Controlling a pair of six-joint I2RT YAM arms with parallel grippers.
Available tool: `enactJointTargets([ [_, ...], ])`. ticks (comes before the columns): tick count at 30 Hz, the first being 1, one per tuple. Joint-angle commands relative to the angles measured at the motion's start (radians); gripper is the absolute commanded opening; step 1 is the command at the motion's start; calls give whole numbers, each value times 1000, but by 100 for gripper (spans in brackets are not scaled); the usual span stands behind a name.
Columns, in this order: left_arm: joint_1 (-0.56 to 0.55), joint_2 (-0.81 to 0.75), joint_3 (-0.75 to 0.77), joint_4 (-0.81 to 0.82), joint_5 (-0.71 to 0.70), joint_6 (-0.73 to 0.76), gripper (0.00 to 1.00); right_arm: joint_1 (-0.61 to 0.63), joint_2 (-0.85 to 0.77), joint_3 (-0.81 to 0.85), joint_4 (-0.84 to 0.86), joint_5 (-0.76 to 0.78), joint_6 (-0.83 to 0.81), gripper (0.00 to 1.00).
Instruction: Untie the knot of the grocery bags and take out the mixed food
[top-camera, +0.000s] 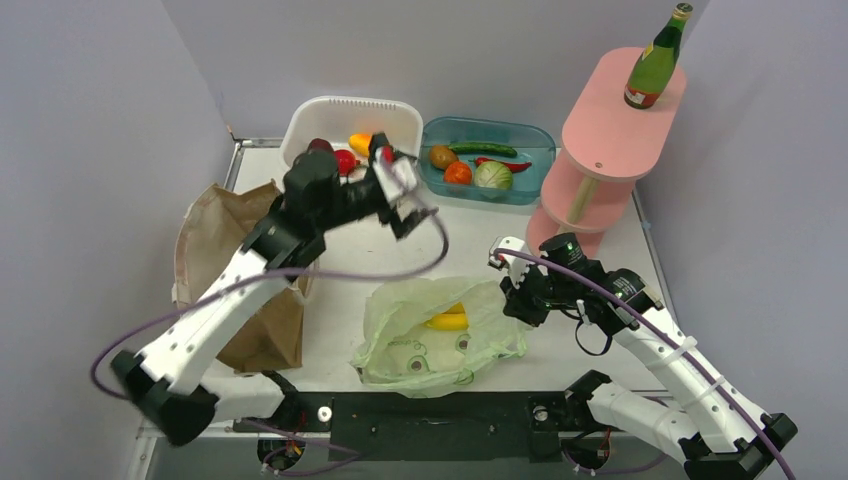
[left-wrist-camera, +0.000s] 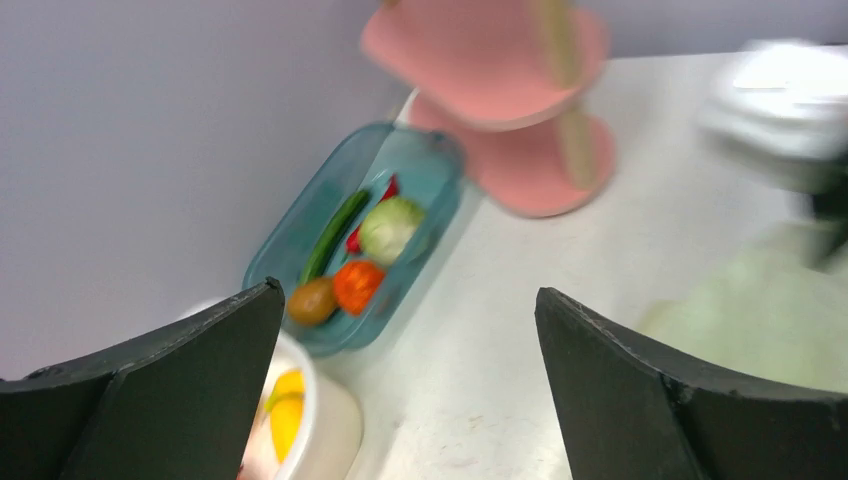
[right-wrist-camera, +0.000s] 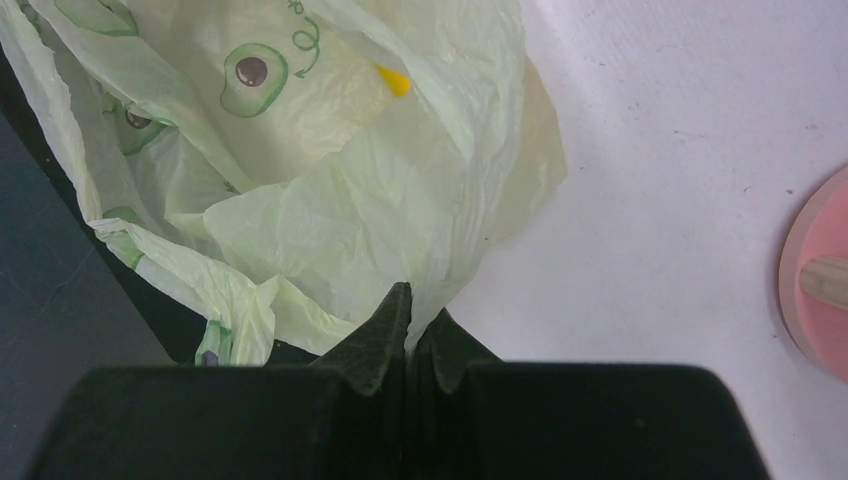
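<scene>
1. Paper comes first: the brown paper bag (top-camera: 225, 260) lies slumped at the left of the table, partly under the left arm. Neither gripper touches it, and its contents are hidden.
2. The left gripper (left-wrist-camera: 408, 296) hangs above the table at the far side, jaws spread wide with nothing between them. It looks free for another pick.
3. The white tub (top-camera: 350, 122) sits at the far edge holding red and yellow-orange pieces, so it seems to be a drop-off place for the food.
4. The green plastic bag (top-camera: 430, 335) lies near the middle at the near edge. Its mouth is open and the knot is apparently undone. A yellow banana (top-camera: 448, 320) shows inside.
5. The right gripper (right-wrist-camera: 408, 318) has its jaws pressed together on a fold of the plastic bag's right edge. This is probably to pin the thin film so the mouth gapes for the other arm.
6. The blue tray (top-camera: 487, 160), right of the tub, holds a pale cabbage, a red chilli, a long green vegetable and two round fruits.
7. The pink stand (top-camera: 600, 130) rises at the far right, with the green bottle (top-camera: 655, 62) upright on its top tier.
</scene>
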Motion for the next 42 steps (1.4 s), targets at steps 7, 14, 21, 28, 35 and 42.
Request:
enactJointTargets([
  [7, -536, -420, -522, -263, -143, 602, 97, -3, 33, 27, 43, -49, 47, 0],
  [14, -648, -286, -603, -178, -279, 729, 97, -3, 72, 58, 99, -177, 156, 0],
  [21, -649, -198, -731, -76, -373, 908, 97, -9, 84, 73, 130, -280, 235, 0],
  [28, -647, -91, -857, 164, -564, 1028, 97, -8, 72, 71, 107, -359, 255, 0],
  [35, -634, 15, -865, 291, -633, 1087, 97, -8, 66, 58, 74, -390, 227, 0],
  [42, -625, 116, -872, 425, -722, 1158, 97, -7, 63, 55, 63, -389, 224, 0],
])
